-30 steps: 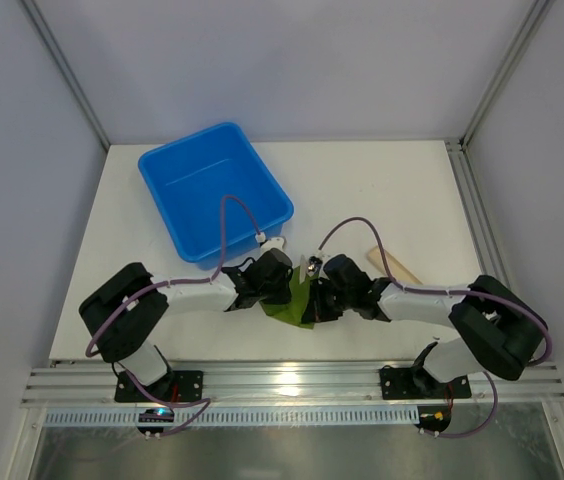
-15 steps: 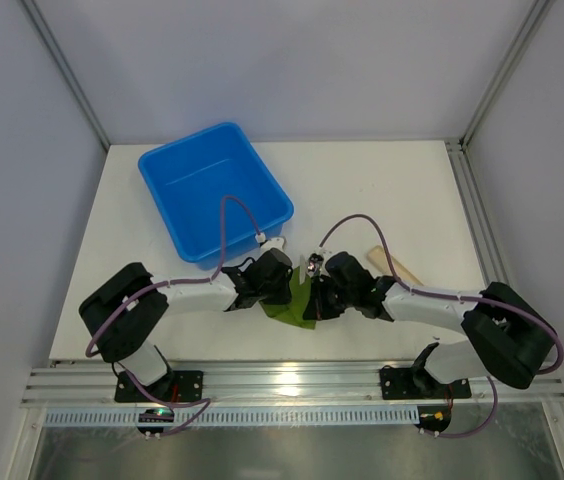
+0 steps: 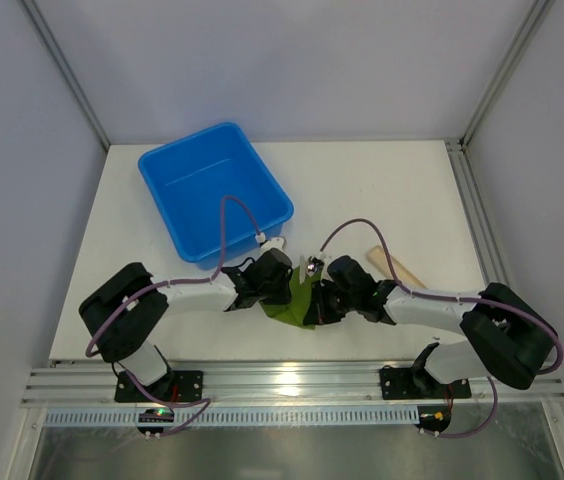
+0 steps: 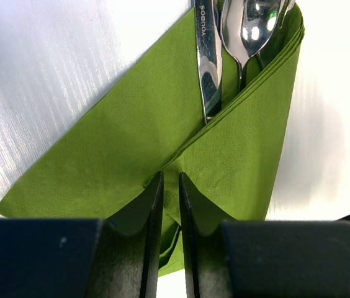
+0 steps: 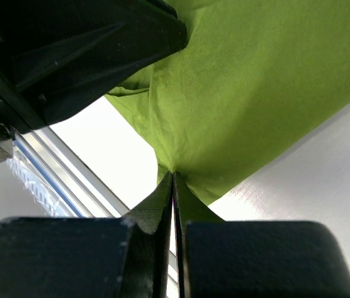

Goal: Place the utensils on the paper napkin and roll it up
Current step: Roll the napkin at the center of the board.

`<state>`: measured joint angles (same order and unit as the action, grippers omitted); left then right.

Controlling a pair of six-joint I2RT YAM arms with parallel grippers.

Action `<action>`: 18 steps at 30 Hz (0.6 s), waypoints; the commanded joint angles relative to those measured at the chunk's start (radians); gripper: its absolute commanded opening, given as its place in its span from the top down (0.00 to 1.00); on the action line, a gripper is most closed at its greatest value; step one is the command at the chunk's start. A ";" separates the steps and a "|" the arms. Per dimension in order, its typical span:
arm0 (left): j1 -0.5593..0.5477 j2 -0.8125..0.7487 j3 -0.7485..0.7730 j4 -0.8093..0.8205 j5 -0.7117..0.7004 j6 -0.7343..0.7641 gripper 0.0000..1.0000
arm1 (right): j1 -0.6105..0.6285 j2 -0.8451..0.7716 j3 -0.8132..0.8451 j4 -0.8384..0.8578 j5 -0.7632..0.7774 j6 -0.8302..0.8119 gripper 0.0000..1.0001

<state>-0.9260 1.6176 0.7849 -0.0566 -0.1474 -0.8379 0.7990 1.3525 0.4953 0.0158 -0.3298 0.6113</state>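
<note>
with the left gripper [image 4: 167,186], slightly open at a fold of the green paper napkin [image 4: 119,143]; with the right gripper [image 5: 172,183], clenched tight on its other edge; inside the fold, the utensils [image 4: 209,56], shiny ends poking out, on the white table [image 3: 412,190].

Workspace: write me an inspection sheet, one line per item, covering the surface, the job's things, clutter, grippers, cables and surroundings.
Surface: white table, glossy, no spills seen.
Job's things: green napkin folded over the utensils, whose shiny ends stick out of the fold.
Clutter: blue bin, empty, at the far left; beige stick beside the right arm.
Grippers: left gripper is slightly open at a napkin fold; right gripper is shut on a puckered napkin edge.
Cables: purple cables loop up from both arms.
Surroundings: grey walls, metal frame posts, rail at the near edge.
</note>
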 commanded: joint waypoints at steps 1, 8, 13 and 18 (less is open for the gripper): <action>0.006 -0.024 0.001 0.018 -0.006 -0.004 0.83 | 0.008 -0.021 -0.018 0.070 -0.023 0.005 0.96; 0.006 -0.038 0.004 0.011 -0.003 -0.006 0.83 | 0.008 0.052 -0.018 0.105 -0.011 0.004 0.96; 0.006 -0.061 0.002 0.001 0.000 -0.004 0.83 | 0.008 0.085 -0.011 0.115 0.015 0.007 0.96; 0.006 -0.103 -0.006 0.003 0.022 -0.006 0.83 | 0.008 0.082 -0.009 0.098 0.040 0.007 0.96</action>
<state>-0.9260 1.5764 0.7845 -0.0650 -0.1394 -0.8379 0.8013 1.4223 0.4751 0.1047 -0.3431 0.6292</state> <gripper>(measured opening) 0.170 0.037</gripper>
